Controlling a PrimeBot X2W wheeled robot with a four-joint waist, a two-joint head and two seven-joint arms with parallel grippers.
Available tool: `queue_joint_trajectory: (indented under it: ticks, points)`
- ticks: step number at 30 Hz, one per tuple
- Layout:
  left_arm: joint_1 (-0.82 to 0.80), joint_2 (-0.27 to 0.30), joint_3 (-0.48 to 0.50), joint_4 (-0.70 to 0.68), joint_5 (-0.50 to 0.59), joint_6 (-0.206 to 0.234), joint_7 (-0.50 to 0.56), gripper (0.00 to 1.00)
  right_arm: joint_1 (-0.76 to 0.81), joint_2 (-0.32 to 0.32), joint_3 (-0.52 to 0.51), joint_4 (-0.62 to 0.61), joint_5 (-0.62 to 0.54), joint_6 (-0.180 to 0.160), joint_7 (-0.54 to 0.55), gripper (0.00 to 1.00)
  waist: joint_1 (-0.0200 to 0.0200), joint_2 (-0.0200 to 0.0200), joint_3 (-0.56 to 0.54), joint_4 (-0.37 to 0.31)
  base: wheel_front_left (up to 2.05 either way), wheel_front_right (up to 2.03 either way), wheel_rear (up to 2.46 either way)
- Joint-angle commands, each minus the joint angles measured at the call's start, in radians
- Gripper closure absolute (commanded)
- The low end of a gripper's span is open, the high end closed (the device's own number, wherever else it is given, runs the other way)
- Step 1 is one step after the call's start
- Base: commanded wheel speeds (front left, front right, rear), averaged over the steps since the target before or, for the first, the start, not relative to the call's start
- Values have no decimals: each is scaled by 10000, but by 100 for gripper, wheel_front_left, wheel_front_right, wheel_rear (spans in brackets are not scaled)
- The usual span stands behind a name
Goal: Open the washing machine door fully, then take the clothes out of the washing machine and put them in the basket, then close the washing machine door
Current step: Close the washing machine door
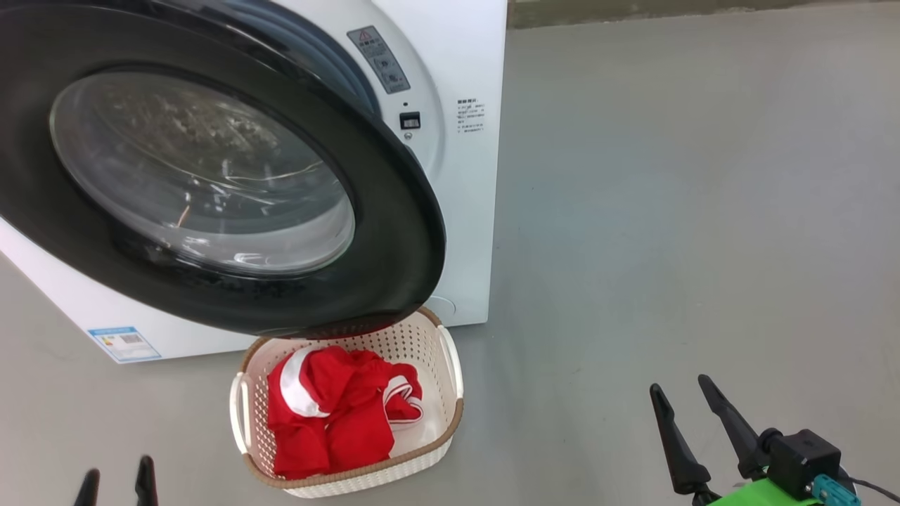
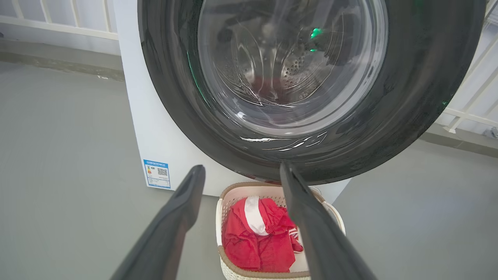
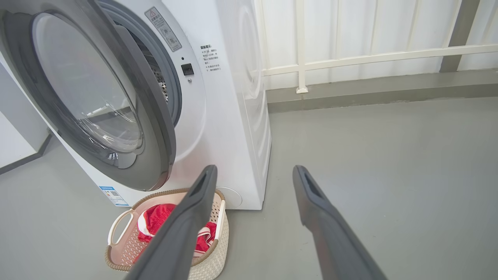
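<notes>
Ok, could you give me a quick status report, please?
Left claw, right claw open, empty. Red clothes in basket. Washing machine door open, hanging over basket.

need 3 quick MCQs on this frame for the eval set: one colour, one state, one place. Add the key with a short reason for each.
1. What colour is the wide rim of the washing machine door?
A) white
B) black
C) red

2. How are the left gripper and right gripper?
A) both shut on cloth
B) one holding the door
C) both open and empty

3. Where are the red clothes?
A) hanging on the door
B) in the basket
C) in the right gripper

Key:
1 B: the ring is glossy black in the head view.
2 C: each pair of fingers stands apart with nothing between them.
3 B: the red heap lies inside the basket's walls.
</notes>
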Motion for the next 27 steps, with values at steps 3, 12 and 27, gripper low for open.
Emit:
queue_joint_trajectory:
  ticks: [3, 12, 27]
  points:
    - [70, -126, 586, -356, 729, -29, -119, 0, 110, -135, 198, -303, 3, 16, -49, 0, 0, 0, -94, 10, 0, 0, 0]
    - [205, -567, 626, -104, 1578, -29, -120, 0, 249, -126, 133, -199, -32, 16, -49, 0, 0, 0, -147, 37, 0, 0, 0]
    - [321, -880, 870, -367, 1729, -29, -120, 0, 230, -112, 46, -274, -62, 16, -49, 0, 0, 0, -208, 174, 0, 0, 0]
